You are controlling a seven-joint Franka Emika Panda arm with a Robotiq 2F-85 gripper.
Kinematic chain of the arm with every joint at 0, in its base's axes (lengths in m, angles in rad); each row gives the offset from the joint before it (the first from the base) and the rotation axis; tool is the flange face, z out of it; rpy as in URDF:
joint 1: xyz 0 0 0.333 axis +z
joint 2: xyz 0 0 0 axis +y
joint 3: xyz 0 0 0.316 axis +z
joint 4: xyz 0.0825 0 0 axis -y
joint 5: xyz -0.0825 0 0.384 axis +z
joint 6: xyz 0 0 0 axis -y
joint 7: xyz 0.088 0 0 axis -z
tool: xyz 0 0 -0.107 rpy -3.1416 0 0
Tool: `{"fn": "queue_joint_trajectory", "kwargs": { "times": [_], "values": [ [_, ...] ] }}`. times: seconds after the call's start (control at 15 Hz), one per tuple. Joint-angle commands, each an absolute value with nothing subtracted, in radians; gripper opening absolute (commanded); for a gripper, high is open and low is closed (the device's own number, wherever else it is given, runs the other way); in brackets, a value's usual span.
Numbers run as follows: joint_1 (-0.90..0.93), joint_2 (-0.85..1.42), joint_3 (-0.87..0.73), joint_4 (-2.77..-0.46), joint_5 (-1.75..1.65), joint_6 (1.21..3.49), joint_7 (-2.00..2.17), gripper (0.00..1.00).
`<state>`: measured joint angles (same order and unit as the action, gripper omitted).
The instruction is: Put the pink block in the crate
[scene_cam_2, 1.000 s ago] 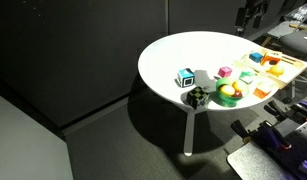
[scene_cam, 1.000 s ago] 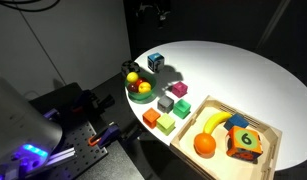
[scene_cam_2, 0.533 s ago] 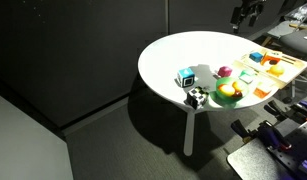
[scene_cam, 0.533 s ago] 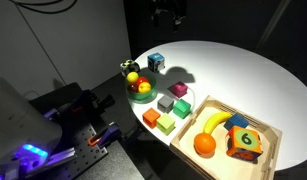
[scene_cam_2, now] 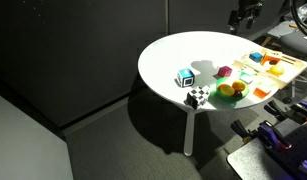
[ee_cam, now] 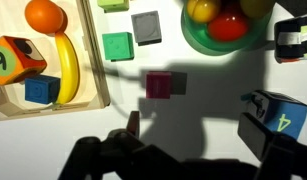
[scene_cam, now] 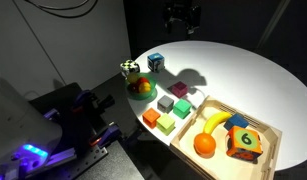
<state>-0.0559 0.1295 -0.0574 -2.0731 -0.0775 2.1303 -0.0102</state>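
The pink block [ee_cam: 159, 84] lies alone on the white table, in the arm's shadow, between the crate and the green bowl. It also shows in both exterior views [scene_cam: 179, 90] [scene_cam_2: 225, 72]. The crate [scene_cam: 265, 150] is a light-wood box holding a banana, an orange, a numbered cube and a blue block; in the wrist view its wall [ee_cam: 91, 60] is at the left. My gripper [ee_cam: 195, 130] is open and empty, with its jaws wide apart, high above the table and short of the pink block. It shows high up in both exterior views [scene_cam: 183, 15] [scene_cam_2: 245, 12].
A green bowl [ee_cam: 198, 38] of fruit stands near the pink block. Grey [ee_cam: 146, 27] and green [ee_cam: 117, 46] blocks lie beside the crate. A blue numbered cube [ee_cam: 283, 110] and a checkered cube [ee_cam: 293, 40] sit by the table edge. An orange block [scene_cam: 151, 117] lies at the front.
My gripper has moved sideways above the far side of the table, and its shadow has shifted across the blocks. The blocks, the bowl and the crate have not moved.
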Motion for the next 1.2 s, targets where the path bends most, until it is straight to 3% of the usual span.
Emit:
{"fn": "queue_joint_trajectory", "kwargs": {
  "times": [0.0, 1.13],
  "values": [
    [-0.068, 0.203, -0.068, -2.0, -0.066, 2.117, -0.011, 1.0],
    [-0.075, 0.3, -0.081, -1.955, -0.079, 2.113, -0.007, 1.0]
  ]
}}
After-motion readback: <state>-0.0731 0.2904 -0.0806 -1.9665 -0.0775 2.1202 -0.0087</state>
